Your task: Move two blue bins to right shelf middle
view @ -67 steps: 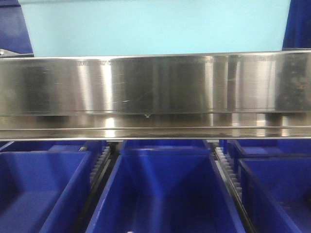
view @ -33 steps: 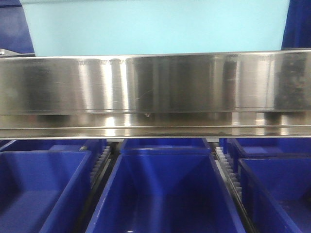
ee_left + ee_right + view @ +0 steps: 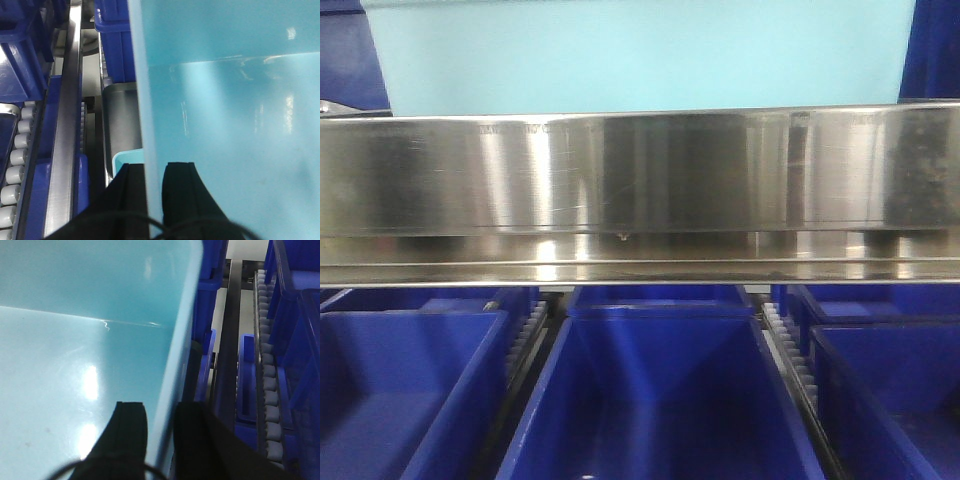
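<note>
A pale blue bin point(image 3: 640, 55) of smooth, glossy plastic shows above a brushed steel rail point(image 3: 640, 185) that spans the front view. The left gripper point(image 3: 154, 172) pinches the bin's left wall and the right gripper point(image 3: 161, 420) its right wall, black fingers on either side. Dark blue bins point(image 3: 660, 400) sit in a row below; grey rollers point(image 3: 270, 385) run alongside.

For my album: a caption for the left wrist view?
Left gripper pinching the wall of a light blue bin, dark blue bins and a steel rail alongside.
</note>
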### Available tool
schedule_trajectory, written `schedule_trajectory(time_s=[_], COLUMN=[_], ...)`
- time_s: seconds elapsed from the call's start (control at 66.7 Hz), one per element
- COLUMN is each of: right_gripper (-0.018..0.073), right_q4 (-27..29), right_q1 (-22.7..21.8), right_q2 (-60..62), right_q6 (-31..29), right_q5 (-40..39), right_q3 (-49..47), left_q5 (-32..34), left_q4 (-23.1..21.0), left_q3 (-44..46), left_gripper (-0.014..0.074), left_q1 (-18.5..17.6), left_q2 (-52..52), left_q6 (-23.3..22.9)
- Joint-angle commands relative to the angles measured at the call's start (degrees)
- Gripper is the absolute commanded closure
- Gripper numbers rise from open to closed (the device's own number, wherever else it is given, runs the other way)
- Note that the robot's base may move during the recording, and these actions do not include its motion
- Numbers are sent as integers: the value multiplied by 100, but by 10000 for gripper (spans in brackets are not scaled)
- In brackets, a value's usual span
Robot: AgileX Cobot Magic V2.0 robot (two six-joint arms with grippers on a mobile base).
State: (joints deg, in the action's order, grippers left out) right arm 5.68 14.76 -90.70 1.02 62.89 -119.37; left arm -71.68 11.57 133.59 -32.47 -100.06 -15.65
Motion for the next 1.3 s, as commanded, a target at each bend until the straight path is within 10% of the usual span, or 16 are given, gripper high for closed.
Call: schedule_trajectory(time_s=[0.0,1.289], right_gripper=[724,724], right_q4=[-201,850], right_q1=[-38,-28], right_q2=[7,-846], right_q6=[107,107], right_q5=[-342,49], right_q3=[-46,-41], left_q5=[172,172], left_q4=[-189,-242], left_q3=[89,-495], left_gripper=[707,707], left_q1=[-51,285], left_q2=[101,-460], left_q6=[41,191])
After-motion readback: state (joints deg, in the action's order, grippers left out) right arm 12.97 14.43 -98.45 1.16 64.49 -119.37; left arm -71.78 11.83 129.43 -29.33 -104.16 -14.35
